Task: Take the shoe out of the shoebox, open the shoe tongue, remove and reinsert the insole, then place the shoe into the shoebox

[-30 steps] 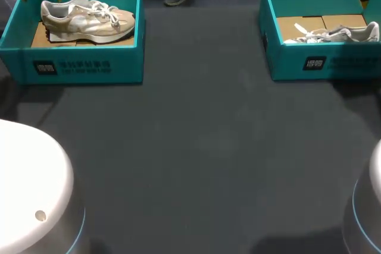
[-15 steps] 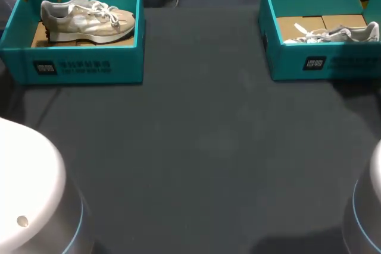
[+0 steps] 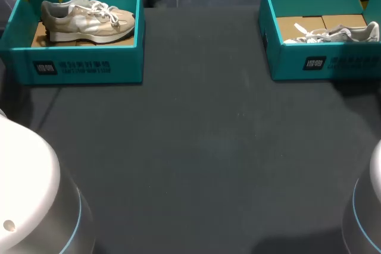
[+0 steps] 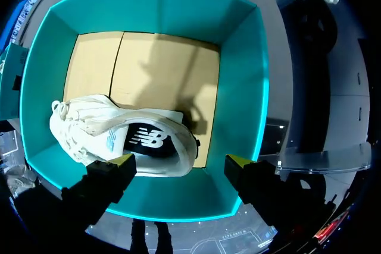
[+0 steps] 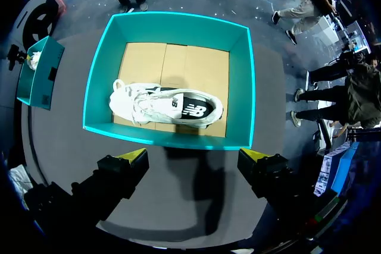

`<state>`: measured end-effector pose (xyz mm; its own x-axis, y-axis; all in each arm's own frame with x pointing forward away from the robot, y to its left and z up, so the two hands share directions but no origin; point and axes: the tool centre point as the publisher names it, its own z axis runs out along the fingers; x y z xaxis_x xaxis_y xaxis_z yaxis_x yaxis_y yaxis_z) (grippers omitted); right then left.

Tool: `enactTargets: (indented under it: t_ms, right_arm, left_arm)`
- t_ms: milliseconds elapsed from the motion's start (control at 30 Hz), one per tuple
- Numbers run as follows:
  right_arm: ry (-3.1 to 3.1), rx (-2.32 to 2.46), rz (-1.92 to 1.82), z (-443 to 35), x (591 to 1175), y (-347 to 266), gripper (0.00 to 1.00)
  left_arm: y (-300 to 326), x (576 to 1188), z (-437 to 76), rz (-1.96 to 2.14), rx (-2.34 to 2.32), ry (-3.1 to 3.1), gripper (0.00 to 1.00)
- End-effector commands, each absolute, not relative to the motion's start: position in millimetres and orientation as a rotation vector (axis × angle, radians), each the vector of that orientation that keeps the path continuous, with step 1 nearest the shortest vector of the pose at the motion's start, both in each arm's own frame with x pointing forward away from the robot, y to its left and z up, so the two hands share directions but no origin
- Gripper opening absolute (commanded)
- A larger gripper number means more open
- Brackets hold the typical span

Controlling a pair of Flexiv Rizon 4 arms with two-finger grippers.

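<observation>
**A:** Where is the beige shoe (image 3: 88, 20) found?

**B:** It is seen sole down inside the left shoebox (image 3: 83, 66), which is set at the far left corner of the table (image 3: 202, 147).

**A:** How is it placed relative to the left gripper (image 4: 181, 162)?

**B:** The shoe is seen beneath the gripper. Its heel end is framed between the two yellow tips, and its toe is seen past one finger. The fingers are spread wide; nothing is gripped and no contact is seen.

**A:** And at the other side?

**B:** A white shoe (image 5: 169, 105) is laid in the right shoebox (image 5: 241, 81) at the far right corner. It is seen ahead of the right gripper (image 5: 191, 154) and apart from it. Those fingers are likewise spread with nothing between them, and their tips are seen just outside one wall of the box.
</observation>
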<state>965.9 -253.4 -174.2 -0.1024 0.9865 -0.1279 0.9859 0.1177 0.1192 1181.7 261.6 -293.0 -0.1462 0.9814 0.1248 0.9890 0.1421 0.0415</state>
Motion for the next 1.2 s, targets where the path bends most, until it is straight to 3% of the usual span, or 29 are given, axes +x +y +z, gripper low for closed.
enactTargets:
  t_ms: [33, 600, 833, 1133, 1200]
  right_arm:
    - [2.21, 1.977, 0.005, -174, 965, -253, 1.0]
    - [2.21, 1.977, 0.005, -174, 965, -253, 1.0]
    - [2.21, 1.977, 0.005, -174, 965, -253, 1.0]
    - [2.21, 1.977, 0.005, -174, 965, -253, 1.0]
    - [2.21, 1.977, 0.005, -174, 965, -253, 1.0]
  left_arm:
    - [266, 1186, -298, -0.161, -2.018, -2.295, 0.98]
    - [274, 1179, -332, -0.118, -2.018, -2.226, 0.8]
    - [275, 1186, -345, -0.081, -2.012, -2.251, 0.84]
    - [276, 1190, -357, -0.079, -2.028, -2.238, 0.8]
    - [276, 1192, -361, -0.078, -2.029, -2.235, 0.75]
